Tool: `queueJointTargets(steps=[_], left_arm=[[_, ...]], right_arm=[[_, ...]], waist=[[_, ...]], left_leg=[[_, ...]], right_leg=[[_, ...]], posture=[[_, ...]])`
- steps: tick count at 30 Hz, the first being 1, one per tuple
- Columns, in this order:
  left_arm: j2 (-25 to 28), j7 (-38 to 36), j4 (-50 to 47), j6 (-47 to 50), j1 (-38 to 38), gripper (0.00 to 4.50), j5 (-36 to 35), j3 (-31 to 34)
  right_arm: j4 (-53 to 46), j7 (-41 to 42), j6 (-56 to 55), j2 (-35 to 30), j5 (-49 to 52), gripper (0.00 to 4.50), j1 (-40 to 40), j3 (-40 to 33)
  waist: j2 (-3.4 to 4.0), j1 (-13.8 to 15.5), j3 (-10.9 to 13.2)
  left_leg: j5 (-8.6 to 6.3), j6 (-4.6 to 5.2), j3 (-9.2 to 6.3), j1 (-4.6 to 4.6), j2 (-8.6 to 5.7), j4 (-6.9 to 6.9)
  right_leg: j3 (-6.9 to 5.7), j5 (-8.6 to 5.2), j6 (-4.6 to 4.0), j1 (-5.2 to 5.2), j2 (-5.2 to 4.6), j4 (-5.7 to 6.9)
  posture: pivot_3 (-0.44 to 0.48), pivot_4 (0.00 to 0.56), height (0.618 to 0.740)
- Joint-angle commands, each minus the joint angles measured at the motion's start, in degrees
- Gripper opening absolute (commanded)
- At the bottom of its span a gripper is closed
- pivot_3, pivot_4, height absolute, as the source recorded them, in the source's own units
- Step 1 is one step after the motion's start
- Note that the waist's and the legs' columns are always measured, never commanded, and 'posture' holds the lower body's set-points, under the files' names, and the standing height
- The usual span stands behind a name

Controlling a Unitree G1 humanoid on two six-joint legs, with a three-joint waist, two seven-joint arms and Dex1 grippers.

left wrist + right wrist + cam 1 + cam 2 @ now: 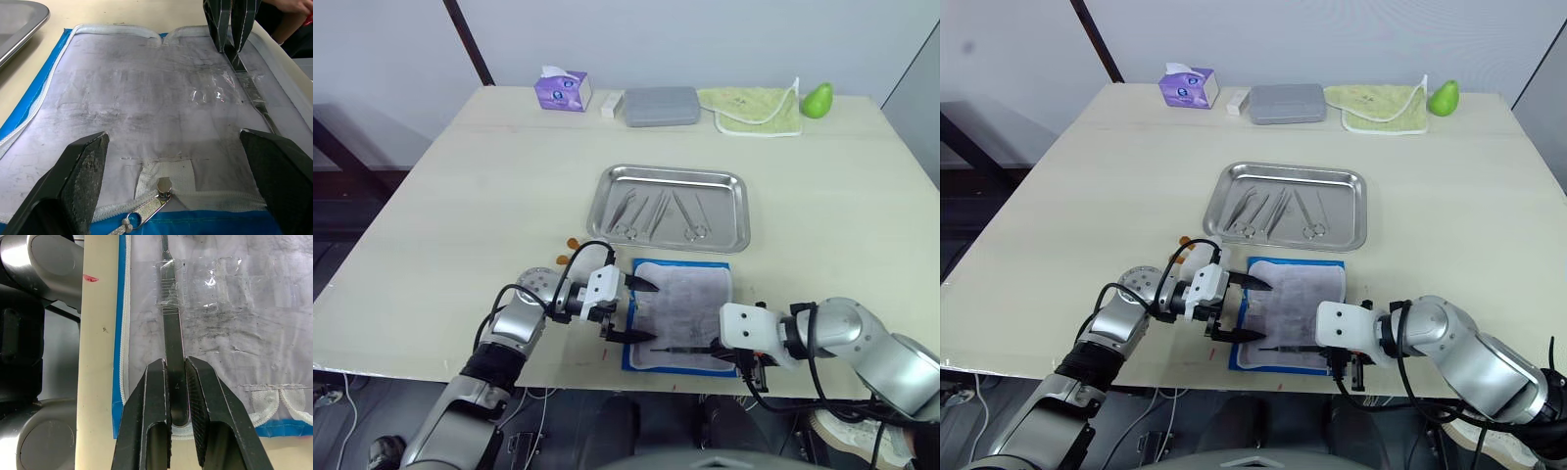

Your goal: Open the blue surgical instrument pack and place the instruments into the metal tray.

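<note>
Pack open, most of the job apparently done. Lying flat near the front edge of the tabletop [431, 215]: the blue surgical instrument pack [680, 313], unzipped, grey-white lining up, blue border showing round the edges. Just beyond it, close but not touching: the metal tray [736, 211], already holding several instruments [658, 215], ring-handled scissors or forceps and thin tweezers among them, laid side by side.

Still on the lining: one last instrument [171, 345], a slim flat metal handle, seemingly held down under a clear strip or sleeve partway along. Right tool [175, 382] closed on the near end of that handle, both black fingers pressed against its sides, as the right wrist view shows plainly. Left tool [628, 311] spread wide over the pack's left edge, gripping nothing, one finger by the upper part of the edge and one by the lower, zipper pull between them in the left wrist view; possibly there to steady the pack.

Left to do, by this reckoning: free the last instrument from the clear strip, carry it across, set it in the tray.

Along the far edge, untouched: tissue box [562, 90], grey case [662, 106], yellow-green cloth [752, 108], green pear [817, 100].
</note>
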Motion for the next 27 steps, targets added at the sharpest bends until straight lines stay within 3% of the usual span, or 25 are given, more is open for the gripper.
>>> queueJointTargets(steps=[1,18,27], left_arm=[[0.75,-0.28,2.78,1.33,2.25,4.50,3.63,-2.91],[0.35,-0.42,4.83,0.50,1.38,4.50,3.99,-3.06],[-0.10,-0.31,5.48,0.41,0.79,4.50,4.16,-3.24]], right_arm=[[-2.34,0.46,-0.24,-1.34,-0.24,0.01,-0.88,-0.83],[-2.94,1.26,-0.13,-3.59,0.07,0.01,-1.60,-1.71],[-2.19,4.38,-3.01,-10.74,1.98,0.01,2.00,-9.22]], waist=[[0.00,-0.01,0.00],[0.02,-0.01,0.01],[0.05,0.10,0.02]], left_leg=[[0.00,0.00,0.00,0.00,0.00,0.00],[0.00,0.00,0.01,0.01,0.00,0.00],[0.00,0.00,0.01,0.01,0.02,0.01]], right_leg=[[0.00,0.00,0.00,0.00,0.00,0.00],[-0.02,0.00,0.00,0.00,0.00,0.00],[-0.03,-0.07,0.13,0.01,-0.01,0.01]], posture=[[0.000,0.150,0.740],[0.000,0.150,0.740],[0.000,0.150,0.740]])
